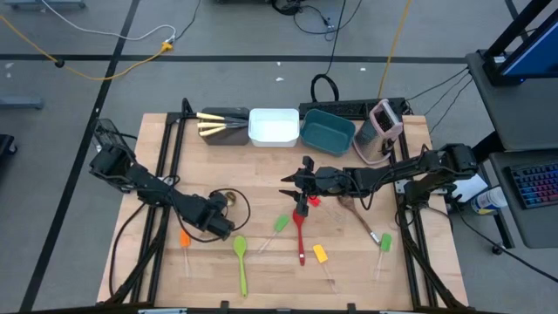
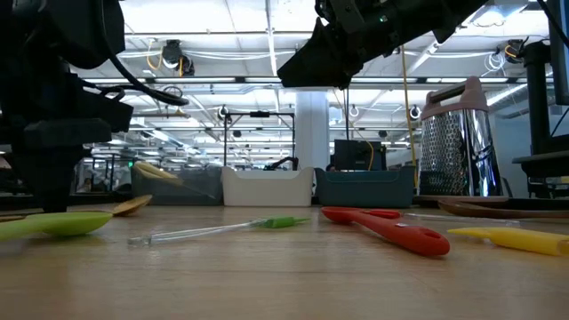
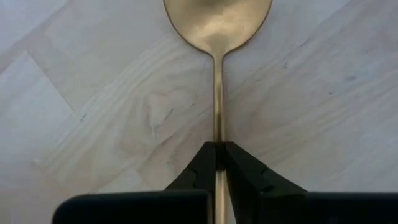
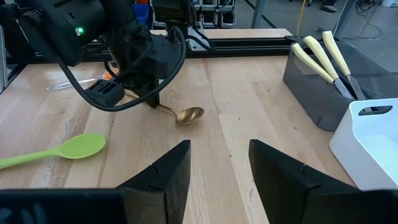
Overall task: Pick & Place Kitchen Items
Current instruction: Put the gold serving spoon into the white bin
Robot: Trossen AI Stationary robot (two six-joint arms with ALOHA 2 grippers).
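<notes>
While you look down from above, your left gripper (image 1: 223, 209) sits near the table's (image 1: 261, 170) front-left, its spoon mostly hidden. Your left wrist view shows the fingers (image 3: 202, 168) clamped on the gold spoon (image 3: 217, 37), handle end hidden. Your right wrist view: right gripper (image 4: 217, 165) open, empty, above mid-table.
</notes>
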